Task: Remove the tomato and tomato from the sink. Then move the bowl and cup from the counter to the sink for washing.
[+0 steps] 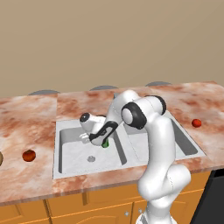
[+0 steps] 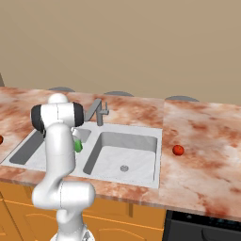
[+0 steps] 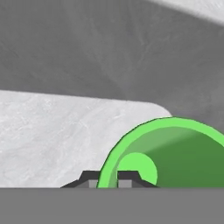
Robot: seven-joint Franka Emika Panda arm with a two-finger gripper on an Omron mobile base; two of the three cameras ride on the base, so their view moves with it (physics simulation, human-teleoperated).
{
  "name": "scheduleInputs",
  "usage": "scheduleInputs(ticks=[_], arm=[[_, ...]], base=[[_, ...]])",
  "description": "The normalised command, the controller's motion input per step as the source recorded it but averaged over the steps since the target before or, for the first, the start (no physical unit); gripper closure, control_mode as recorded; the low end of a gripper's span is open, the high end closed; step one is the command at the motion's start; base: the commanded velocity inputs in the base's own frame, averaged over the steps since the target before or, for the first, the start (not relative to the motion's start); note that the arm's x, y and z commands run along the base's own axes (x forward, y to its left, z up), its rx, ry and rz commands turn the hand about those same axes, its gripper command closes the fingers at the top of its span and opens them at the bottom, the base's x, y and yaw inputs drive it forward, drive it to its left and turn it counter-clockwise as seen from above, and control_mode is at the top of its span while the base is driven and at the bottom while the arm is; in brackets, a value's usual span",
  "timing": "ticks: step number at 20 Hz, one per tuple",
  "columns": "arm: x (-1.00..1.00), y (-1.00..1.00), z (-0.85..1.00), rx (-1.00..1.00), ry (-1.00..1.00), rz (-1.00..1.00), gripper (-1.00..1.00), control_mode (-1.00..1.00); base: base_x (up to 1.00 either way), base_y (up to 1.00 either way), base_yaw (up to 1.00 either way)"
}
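My gripper (image 3: 107, 179) is closed on the rim of the green cup (image 3: 175, 153), pinching its wall, and holds it inside the left basin of the sink (image 1: 70, 144). Risk: the thin rim grip may slip. If released above the floor, the cup could tip or roll toward the drain (image 1: 91, 159).

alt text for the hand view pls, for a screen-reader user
The gripper is shut on the rim of the green cup, one finger inside and one outside, held over the pale grey sink basin. The cup's open mouth faces the camera.
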Motion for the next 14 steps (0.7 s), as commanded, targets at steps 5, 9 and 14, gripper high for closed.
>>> scheduleInputs(ticks=[5, 9, 14], arm=[[0.03, -0.14, -0.01, -0.02, 0.0, -0.01, 1.0, -1.0], [0.01, -0.16, 0.0, -0.01, 0.0, -0.01, 1.0, -1.0], [0.05, -0.15, 0.0, 0.0, 0.0, 0.0, 1.0, -1.0]], base=[[0.0, 0.0, 0.0], [0.0, 0.0, 0.0], [0.0, 0.0, 0.0]])
